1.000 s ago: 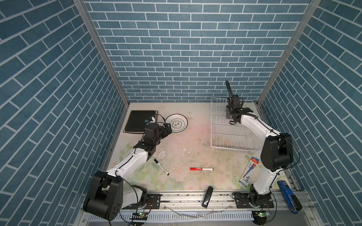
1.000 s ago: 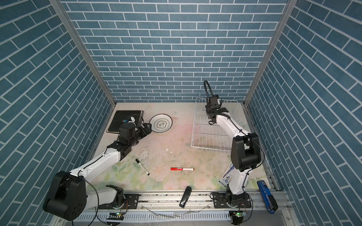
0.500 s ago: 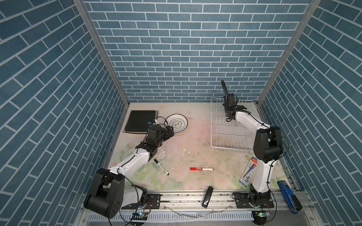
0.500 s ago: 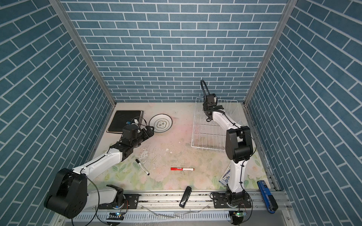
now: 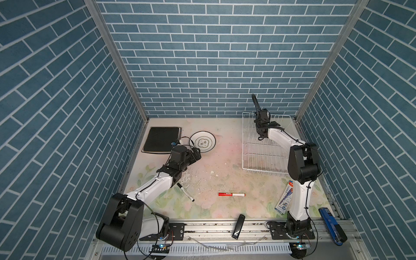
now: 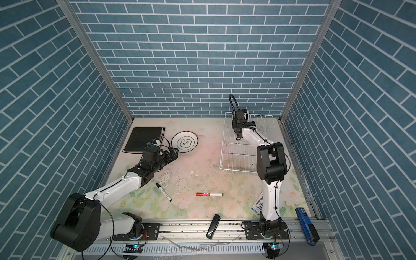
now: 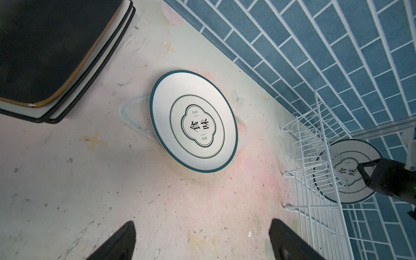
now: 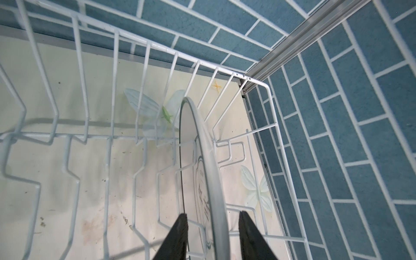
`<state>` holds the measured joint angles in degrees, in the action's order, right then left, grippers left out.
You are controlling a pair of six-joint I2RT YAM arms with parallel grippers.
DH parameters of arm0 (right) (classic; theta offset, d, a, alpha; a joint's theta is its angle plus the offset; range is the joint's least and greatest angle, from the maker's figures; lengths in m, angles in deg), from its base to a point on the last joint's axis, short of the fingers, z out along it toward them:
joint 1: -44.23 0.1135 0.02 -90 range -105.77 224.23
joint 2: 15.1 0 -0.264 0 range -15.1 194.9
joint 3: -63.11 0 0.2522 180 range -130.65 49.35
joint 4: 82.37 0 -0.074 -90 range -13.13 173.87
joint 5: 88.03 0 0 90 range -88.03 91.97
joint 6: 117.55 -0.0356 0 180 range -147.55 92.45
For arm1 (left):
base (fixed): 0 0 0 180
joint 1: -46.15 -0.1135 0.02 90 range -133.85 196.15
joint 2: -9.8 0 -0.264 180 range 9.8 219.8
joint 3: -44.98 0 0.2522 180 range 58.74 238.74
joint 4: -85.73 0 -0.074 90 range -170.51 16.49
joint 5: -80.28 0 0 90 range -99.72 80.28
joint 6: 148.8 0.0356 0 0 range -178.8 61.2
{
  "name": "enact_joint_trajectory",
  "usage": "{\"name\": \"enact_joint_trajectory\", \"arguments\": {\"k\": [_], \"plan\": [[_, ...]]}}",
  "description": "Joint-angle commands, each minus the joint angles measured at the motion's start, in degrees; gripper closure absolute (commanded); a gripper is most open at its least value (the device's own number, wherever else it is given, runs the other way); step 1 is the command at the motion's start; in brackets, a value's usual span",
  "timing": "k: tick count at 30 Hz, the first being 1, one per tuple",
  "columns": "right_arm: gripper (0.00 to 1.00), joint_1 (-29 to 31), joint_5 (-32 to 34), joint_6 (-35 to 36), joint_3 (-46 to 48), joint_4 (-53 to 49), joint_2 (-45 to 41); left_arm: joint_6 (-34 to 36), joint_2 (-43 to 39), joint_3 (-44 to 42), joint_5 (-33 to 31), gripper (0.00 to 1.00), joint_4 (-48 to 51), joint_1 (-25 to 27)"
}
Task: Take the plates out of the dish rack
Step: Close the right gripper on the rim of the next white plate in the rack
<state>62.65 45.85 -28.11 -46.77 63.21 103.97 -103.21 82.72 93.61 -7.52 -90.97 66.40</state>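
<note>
A round white plate with a dark rim stands on edge in the white wire dish rack, near its back right corner. My right gripper reaches down over it. Its jaws straddle the rim with a gap on each side, so it is open. The same plate shows in the left wrist view. Another round plate lies flat on the table. Beside it is a stack of square plates with a black one on top. My left gripper hangs open and empty just in front of the flat round plate.
A black marker and a red marker lie on the mat in front. A blue packet sits by the right arm's base. A black bar and a blue tool rest on the front rail. The rack stands close to the back wall and the right wall.
The right gripper's jaws have narrowed round the standing plate's rim and the arm has shifted slightly left. The left gripper has drawn back a little from the flat round plate, still open.
</note>
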Motion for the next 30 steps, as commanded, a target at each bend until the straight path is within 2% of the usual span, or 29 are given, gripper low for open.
{"name": "enact_joint_trajectory", "arguments": {"k": [1, 30], "plan": [[0.62, -0.2, 2.3, 2.1, -2.2, 0.5, 1.8, 0.2, -1.4, -0.6, -0.3, 0.06, 0.3, 0.4], [0.75, -0.7, 4.2, 3.5, -2.1, 0.2, 2.3, 0.2, -3.3, -1.4, 0.3, 0.06, 1.8, 0.6]]}}
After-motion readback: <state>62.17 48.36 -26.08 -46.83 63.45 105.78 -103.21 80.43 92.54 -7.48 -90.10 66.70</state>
